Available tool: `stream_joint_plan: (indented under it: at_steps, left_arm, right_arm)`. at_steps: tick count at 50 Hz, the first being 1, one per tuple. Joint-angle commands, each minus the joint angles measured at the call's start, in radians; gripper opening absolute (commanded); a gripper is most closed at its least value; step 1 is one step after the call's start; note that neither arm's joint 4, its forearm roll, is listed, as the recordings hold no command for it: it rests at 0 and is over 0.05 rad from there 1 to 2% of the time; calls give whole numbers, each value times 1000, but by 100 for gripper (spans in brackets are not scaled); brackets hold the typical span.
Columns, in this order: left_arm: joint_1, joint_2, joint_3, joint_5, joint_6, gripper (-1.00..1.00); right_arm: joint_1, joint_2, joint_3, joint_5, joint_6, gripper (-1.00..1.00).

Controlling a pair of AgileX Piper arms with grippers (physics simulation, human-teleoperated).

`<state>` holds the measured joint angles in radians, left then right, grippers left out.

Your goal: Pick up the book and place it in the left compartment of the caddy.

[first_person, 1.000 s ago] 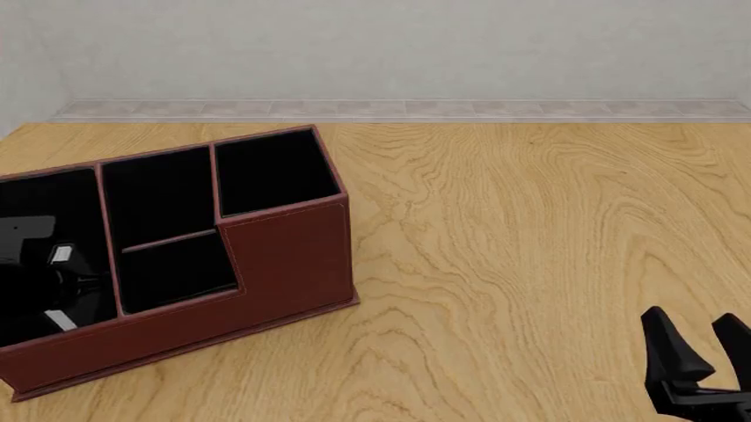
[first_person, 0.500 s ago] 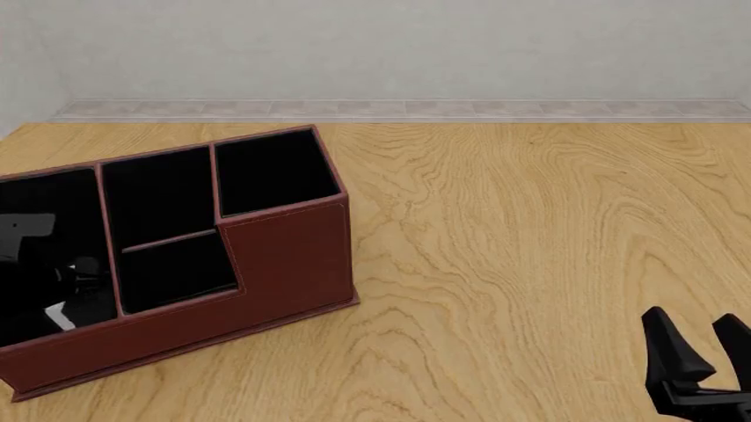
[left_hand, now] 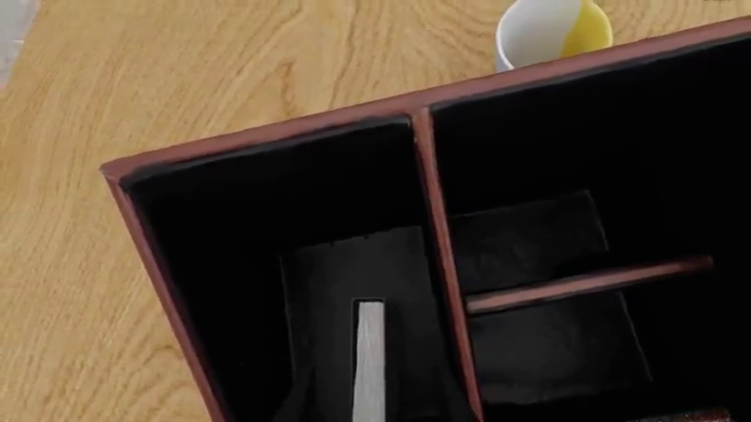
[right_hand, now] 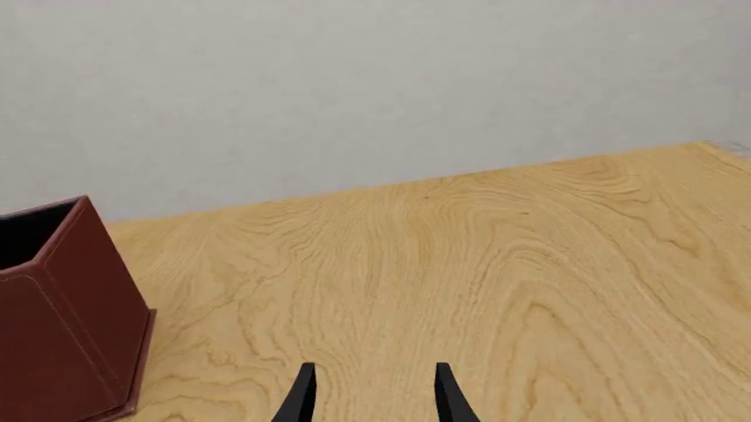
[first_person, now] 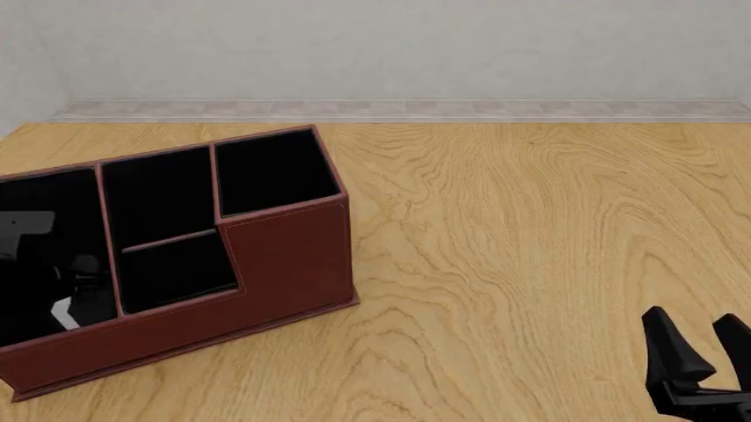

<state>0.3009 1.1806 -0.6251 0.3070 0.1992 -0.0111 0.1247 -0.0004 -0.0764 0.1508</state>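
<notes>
At the table's left edge I have the left gripper point(first_person: 59, 286) down inside the caddy point(first_person: 281, 255), in its left compartment point(left_hand: 294, 229). The book point(left_hand: 369, 360) stands on edge there, white page edge up, so it fits the slot. Whether that claw is clamped or parted, I cannot tell. Near the front right corner, the right gripper point(right_hand: 371, 391) waits with fingers apart, empty, out of the way.
</notes>
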Motion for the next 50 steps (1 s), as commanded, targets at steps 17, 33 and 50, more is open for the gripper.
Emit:
stream_joint_plan:
  at_steps: [17, 33, 50]
  left_arm:
    - [16, -59, -31, 48, 23, 100]
    - [16, -109, -60, 93, 28, 100]
    - [15, -176, -106, 152, 33, 100]
  right_arm:
    - [0, 1, 0, 0, 0, 100]
    - [-1, -13, 0, 10, 6, 100]
    - [-1, -15, 0, 11, 8, 100]
